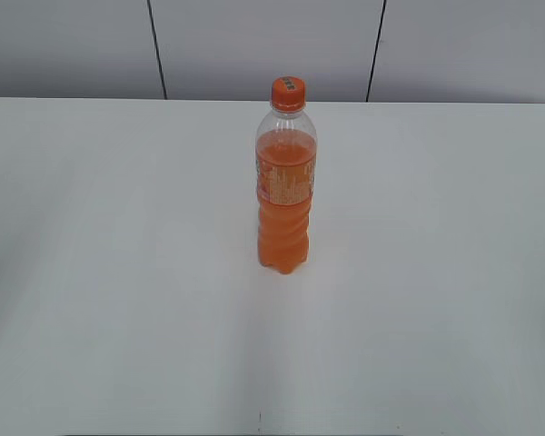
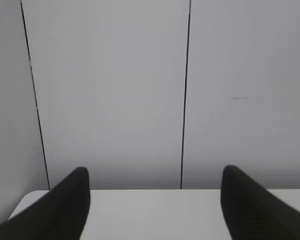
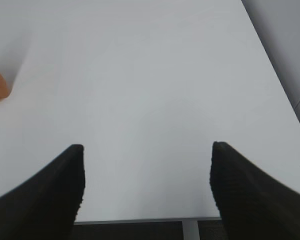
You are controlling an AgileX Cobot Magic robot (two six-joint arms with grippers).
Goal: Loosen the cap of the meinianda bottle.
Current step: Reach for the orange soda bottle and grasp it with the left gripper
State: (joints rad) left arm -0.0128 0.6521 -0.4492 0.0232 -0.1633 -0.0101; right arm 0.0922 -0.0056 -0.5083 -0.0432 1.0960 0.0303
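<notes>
From the exterior camera I see a plain white worktop (image 1: 118, 272) filling most of the picture, matte and unmarked, with soft grey shading toward the left edge. Behind it runs a pale grey panelled wall (image 1: 254, 45), split by two thin dark vertical seams. The meinianda bottle (image 1: 286, 195) stands upright a little back from the middle of the worktop, nothing touching it. Orange drink fills it up to the shoulder, the neck above is clear, and an orange label band wraps the upper body. The cap (image 1: 289, 93) sits on the neck, orange, with a small greenish mark on top. Neither arm shows in this view.

On my left wrist camera the left tool (image 2: 155, 202) has its two dark fingers (image 2: 65, 210) spread wide, with nothing between them. Past them I see a strip of white worktop, its rounded far corner at the left, and then the same grey wall panels with dark seams. The bottle is out of this picture.

On my right wrist camera the right tool (image 3: 147, 192) is likewise spread wide and empty, its ribbed black fingers (image 3: 250, 195) low in the frame. It looks down across bare white worktop to the near edge. A sliver of orange at the far left border is the bottle, well away from the tool. The grey wall shows at the upper right.
</notes>
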